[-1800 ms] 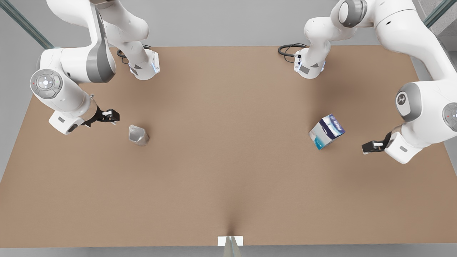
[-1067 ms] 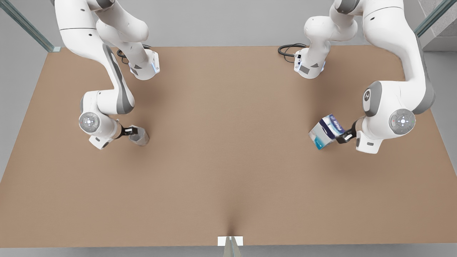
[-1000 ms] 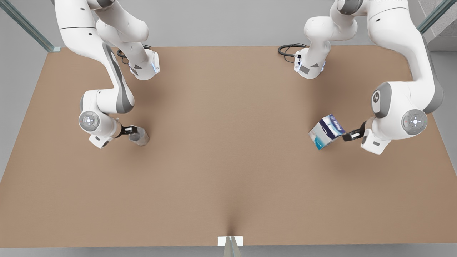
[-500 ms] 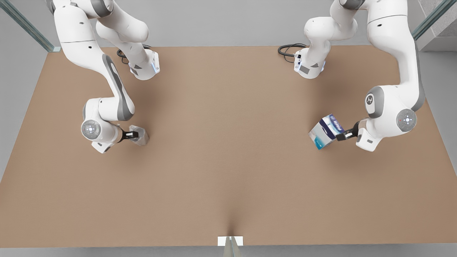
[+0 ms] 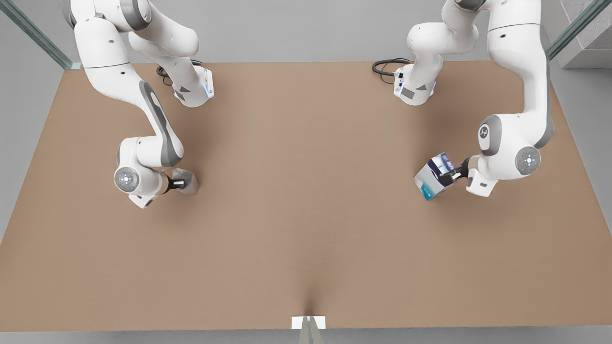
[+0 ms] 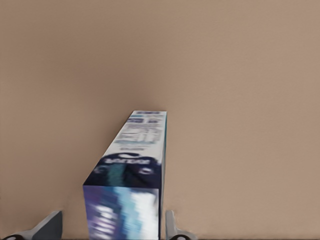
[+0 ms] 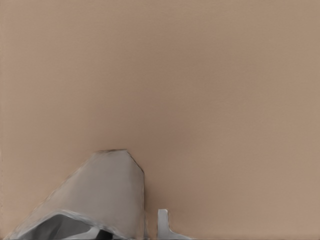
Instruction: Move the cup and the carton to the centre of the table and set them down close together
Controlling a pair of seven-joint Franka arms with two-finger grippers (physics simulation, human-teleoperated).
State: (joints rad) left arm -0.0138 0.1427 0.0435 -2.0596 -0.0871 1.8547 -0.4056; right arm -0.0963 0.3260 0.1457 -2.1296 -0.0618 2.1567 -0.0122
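I count one cup (image 5: 188,180), silvery-grey and faceted; one carton (image 5: 434,177), white with a navy band and a teal end; one counter (image 5: 306,215), plain brown, carrying both; one small white tab (image 5: 308,322) at its near edge; two arms of mine, each ending in one claw, so two claws: my left claw (image 5: 448,177) at the carton, my right claw (image 5: 178,183) at the cup; two coils of black cable (image 5: 385,67), one by each arm base.
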